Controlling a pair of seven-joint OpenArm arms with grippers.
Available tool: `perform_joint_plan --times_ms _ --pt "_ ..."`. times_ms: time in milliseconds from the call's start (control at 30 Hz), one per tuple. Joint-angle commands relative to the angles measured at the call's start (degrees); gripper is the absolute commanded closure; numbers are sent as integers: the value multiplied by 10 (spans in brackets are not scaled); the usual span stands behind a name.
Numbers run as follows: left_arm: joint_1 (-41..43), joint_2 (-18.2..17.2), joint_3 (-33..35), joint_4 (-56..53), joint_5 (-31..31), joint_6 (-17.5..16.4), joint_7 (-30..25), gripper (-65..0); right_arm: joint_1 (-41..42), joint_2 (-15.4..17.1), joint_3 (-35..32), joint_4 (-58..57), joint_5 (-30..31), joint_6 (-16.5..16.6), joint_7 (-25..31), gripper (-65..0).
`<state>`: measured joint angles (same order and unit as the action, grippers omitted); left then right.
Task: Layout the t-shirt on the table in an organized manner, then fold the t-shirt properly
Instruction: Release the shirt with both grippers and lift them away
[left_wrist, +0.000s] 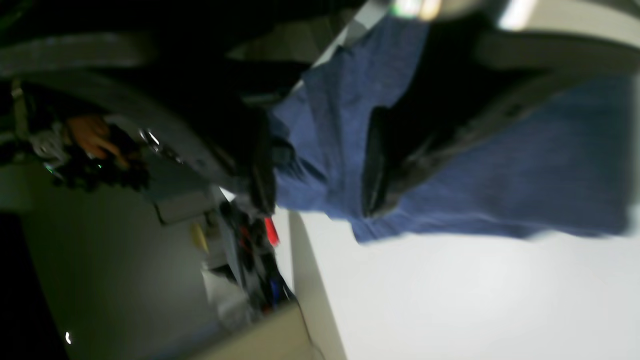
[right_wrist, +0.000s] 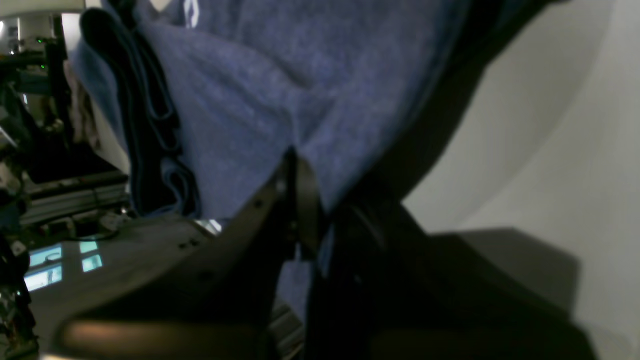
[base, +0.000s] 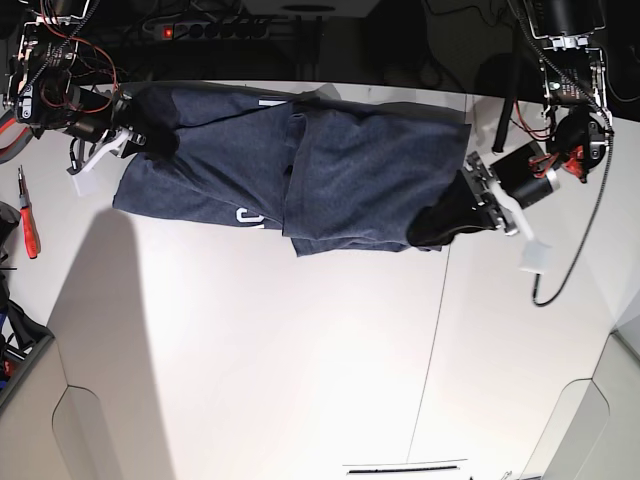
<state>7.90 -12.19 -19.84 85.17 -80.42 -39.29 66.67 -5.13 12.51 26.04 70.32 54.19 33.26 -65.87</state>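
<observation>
Status: the dark heathered navy-blue short-sleeved cotton t-shirt (base: 300, 175) is stretched sideways across the far part of the large flat matte white table (base: 250, 350), held up only at its left end by the right arm, the rest resting on the table as a doubled, bunched band rather than lying flat. Bits of white block lettering show at the lower edge and near the top fold in the base view. Right gripper (base: 125, 140) sits at that view's left end; the right wrist view shows its dark fingers (right_wrist: 300, 195) pressed together on a pinch of fabric (right_wrist: 280, 90), with more cloth folded in layers to the side. Left gripper (base: 480, 200) is at that view's right end; the left wrist view is motion-blurred, but cloth (left_wrist: 500, 170) shows beyond its 2 dark fingers (left_wrist: 375, 165), so I read it as holding nothing, jaws about half open above the shirt. Progress, my read: early, layout stage only. Shirt overlaps itself near the middle, sleeves and hem can't be told apart, no clean fold is made. Left to do: spread it flat on the table with sleeves out, smooth it, then every actual fold. The thin dark seam line (base: 435, 330) on the tabletop runs below the shirt's right end, with open table in front.
</observation>
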Motion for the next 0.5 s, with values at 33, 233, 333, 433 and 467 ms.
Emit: perform_joint_plan --times_ms 33,233,333,433,467 --pt "-6 -9 -39 10 -9 -7 -9 -142 16 7 1 6 2 2 3 0" --pt "-2 -14 -137 10 128 -7 -36 0 51 7 1 18 13 2 1 0" --pt "18 -13 -134 7 216 -7 -68 0 64 6 1 41 28 2 -14 0" --pt "40 -13 -111 -13 256 -7 -101 0 64 -5 1 83 33 2 -26 0" --pt "44 -13 -101 -23 271 -7 -113 0 63 -13 1 101 33 2 -34 0"
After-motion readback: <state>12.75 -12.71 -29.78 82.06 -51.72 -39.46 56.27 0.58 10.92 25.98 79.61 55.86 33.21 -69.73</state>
